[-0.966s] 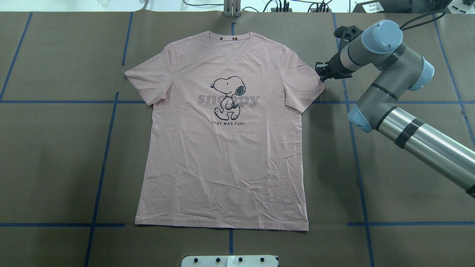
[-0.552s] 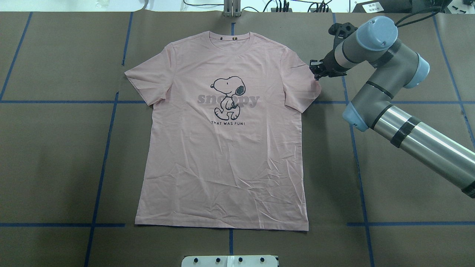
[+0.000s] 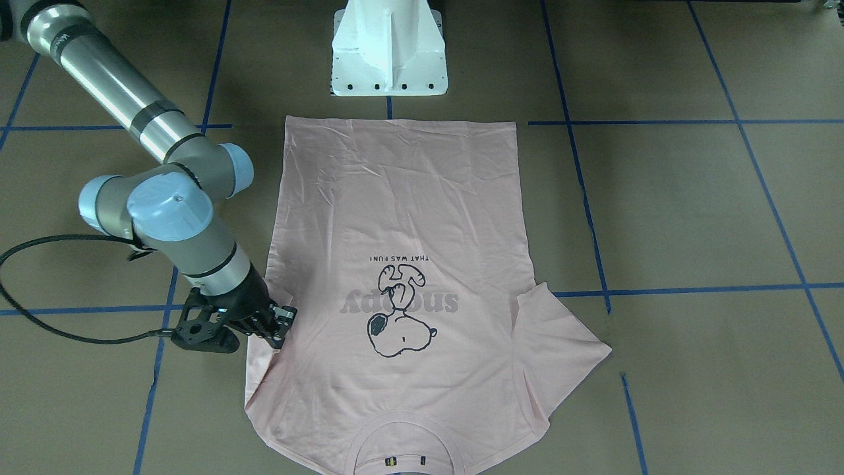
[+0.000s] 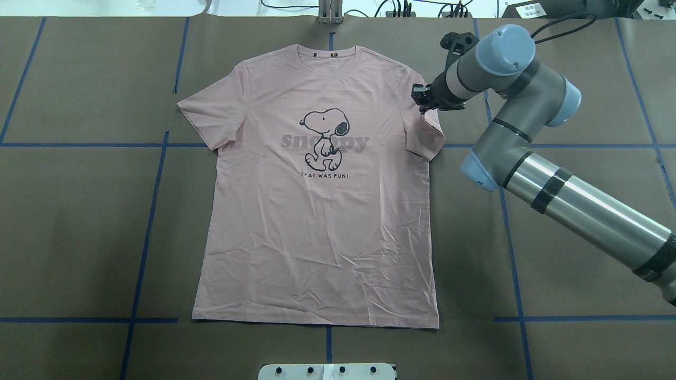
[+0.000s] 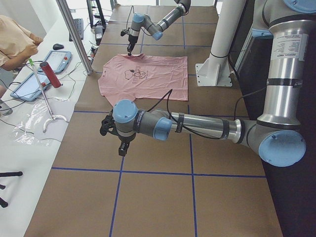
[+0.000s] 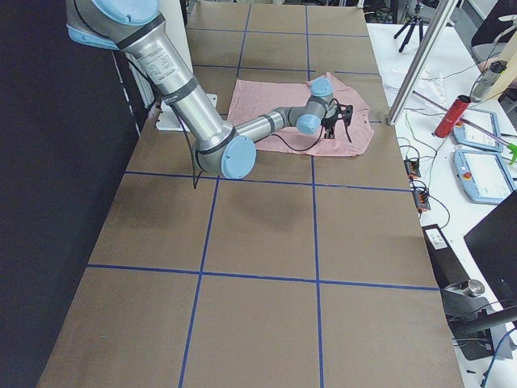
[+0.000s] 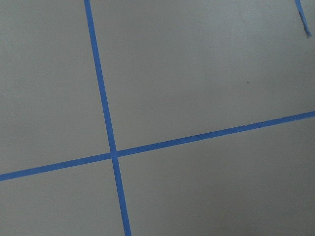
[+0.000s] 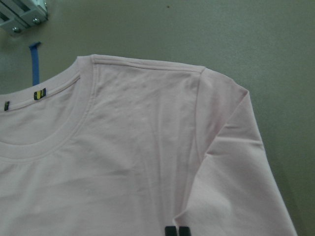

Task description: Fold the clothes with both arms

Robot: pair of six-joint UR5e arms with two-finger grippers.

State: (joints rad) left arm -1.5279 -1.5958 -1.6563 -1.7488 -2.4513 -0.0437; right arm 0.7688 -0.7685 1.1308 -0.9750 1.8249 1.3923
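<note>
While right gripper (image 4: 422, 99) pinches the sleeve (image 4: 425, 132) of the pink Snoopy T-shirt (image 4: 317, 221), jaws narrow on cloth, upper right of overhead frame, it should carry low & straight inward w/o dragging the body. Left gripper (image 5: 123, 147), left-centre of side view: empty; whether open or closed can't be told. Shirt lies flat mid-frame on brown-paper table (image 4: 79, 221) w/ blue tape grid (image 4: 150, 221).

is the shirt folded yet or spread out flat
Spread: the shirt lies flat, print up; only the sleeve at the right gripper is pulled partly inward.
</note>
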